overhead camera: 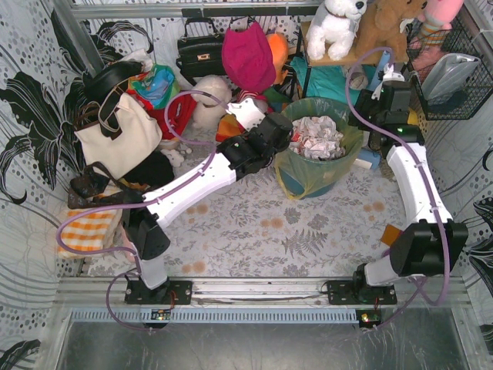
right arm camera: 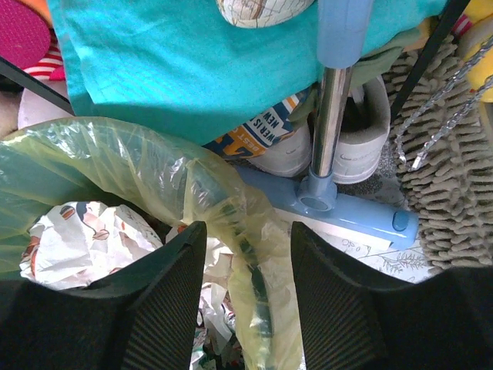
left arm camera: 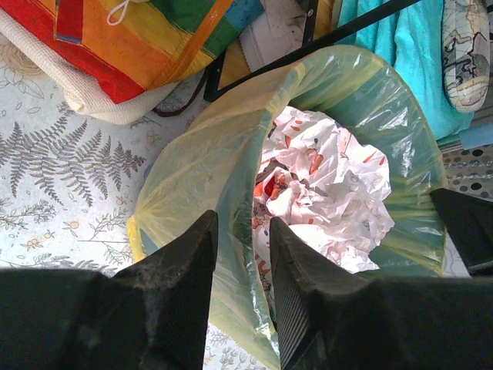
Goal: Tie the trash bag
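Note:
The yellow-green trash bag (overhead camera: 308, 166) lines a teal bucket (overhead camera: 287, 185) at the back centre, its mouth wide and folded over the rim. Crumpled white-and-red paper (left arm camera: 323, 177) fills it. My left gripper (left arm camera: 241, 221) straddles the bag's near-left rim (left arm camera: 231, 254), one finger outside and one inside, with a narrow gap still showing. On the far-right side, my right gripper (right arm camera: 248, 229) straddles a bunched fold of the rim (right arm camera: 262, 254). Its jaws stand apart, with room on both sides of the plastic.
A cream tote (overhead camera: 123, 139) and a striped colourful bag (left arm camera: 146, 38) lie left of the bucket. A blue mop head (right arm camera: 339, 204), shoes and teal cloth (right arm camera: 192, 69) crowd behind it. Soft toys (overhead camera: 335, 27) sit on a shelf, and a wire basket (overhead camera: 451, 69) hangs at the right.

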Robot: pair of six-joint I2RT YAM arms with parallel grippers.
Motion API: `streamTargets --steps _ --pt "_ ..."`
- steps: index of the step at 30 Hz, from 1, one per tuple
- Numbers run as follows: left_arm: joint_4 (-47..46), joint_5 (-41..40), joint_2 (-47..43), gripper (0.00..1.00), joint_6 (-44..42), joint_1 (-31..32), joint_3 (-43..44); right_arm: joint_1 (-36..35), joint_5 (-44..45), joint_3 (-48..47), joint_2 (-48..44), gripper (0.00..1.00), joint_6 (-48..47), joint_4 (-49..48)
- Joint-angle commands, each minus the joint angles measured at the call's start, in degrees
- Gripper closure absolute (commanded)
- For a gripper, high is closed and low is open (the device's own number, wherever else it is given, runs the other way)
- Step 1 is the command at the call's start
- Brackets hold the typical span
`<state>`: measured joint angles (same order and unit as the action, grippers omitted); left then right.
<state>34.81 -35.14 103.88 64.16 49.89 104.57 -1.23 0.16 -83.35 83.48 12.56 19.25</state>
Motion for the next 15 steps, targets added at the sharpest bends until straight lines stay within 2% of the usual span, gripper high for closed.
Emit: streamTargets --steps 1,6,11,15 --pt "0.7 -2.7 0.5 0.60 1.9 0.4 2.2 0.4 -1.8 -2.4 1.7 0.53 -0.6 -0.5" --pt "0.8 -2.3 0.7 0.66 1.8 0.4 2.3 0.3 -2.8 -2.9 2.7 0.59 -0.6 -0.1" --pt "0.1 -1.8 0.7 0.68 1.3 0.4 2.1 0.4 -3.5 -3.1 2.3 0.76 -0.8 0.2" --pt "0.1 -1.8 0.9 0.68 1.1 0.4 2.0 0.4 -3.8 -3.2 1.8 0.81 -0.6 0.4"
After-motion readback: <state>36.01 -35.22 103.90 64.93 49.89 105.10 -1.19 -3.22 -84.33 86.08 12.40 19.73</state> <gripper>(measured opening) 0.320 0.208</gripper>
